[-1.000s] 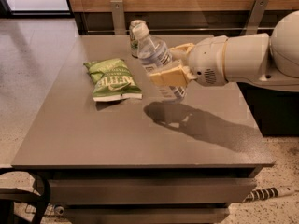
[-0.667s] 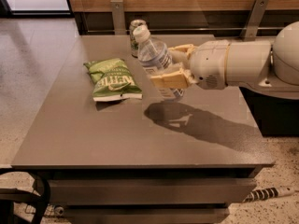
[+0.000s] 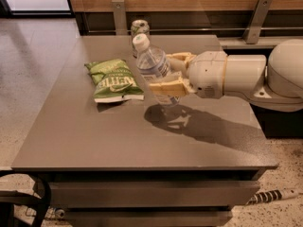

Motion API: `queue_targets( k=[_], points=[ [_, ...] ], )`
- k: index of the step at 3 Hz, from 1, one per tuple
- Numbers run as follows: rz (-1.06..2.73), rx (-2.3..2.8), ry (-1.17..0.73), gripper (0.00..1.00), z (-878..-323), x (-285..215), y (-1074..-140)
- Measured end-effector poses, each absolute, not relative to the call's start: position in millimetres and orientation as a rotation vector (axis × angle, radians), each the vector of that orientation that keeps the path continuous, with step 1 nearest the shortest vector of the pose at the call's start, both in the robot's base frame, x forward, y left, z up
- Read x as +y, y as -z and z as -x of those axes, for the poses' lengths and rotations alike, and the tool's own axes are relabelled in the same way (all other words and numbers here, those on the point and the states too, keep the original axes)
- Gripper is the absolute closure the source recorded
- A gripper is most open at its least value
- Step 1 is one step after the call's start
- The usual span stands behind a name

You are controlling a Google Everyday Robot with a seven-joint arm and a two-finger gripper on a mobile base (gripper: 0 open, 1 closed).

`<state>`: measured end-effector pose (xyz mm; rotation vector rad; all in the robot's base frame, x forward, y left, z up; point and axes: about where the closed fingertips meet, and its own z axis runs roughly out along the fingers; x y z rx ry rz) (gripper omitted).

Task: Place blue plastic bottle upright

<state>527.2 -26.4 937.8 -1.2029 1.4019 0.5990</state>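
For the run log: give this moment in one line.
hand: over table centre, shut on blue plastic bottle | bottle: tilted, not upright yet

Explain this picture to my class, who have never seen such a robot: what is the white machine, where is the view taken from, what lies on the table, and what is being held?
The white shape on the right is the robot's single arm. At its end is the gripper, with two tan fingers that work like a clamp. There is only one view. It looks down at the grey table from in front, and where the camera is mounted cannot be told. The fingers are closed on the blue plastic bottle, one on each side. The bottle leans with its white cap toward the upper left, so it is not upright yet. It seems to hang just above the table, over its shadow. A green chip bag lies on the table to the left of the bottle, and a green-white can stands behind the bottle.
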Motion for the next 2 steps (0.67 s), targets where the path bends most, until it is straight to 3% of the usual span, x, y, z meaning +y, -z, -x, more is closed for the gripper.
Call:
queue_targets(
  k=[2],
  points=[
    [1.114, 1.381, -0.828, 1.00, -514.2, -25.9, -928.5]
  ],
)
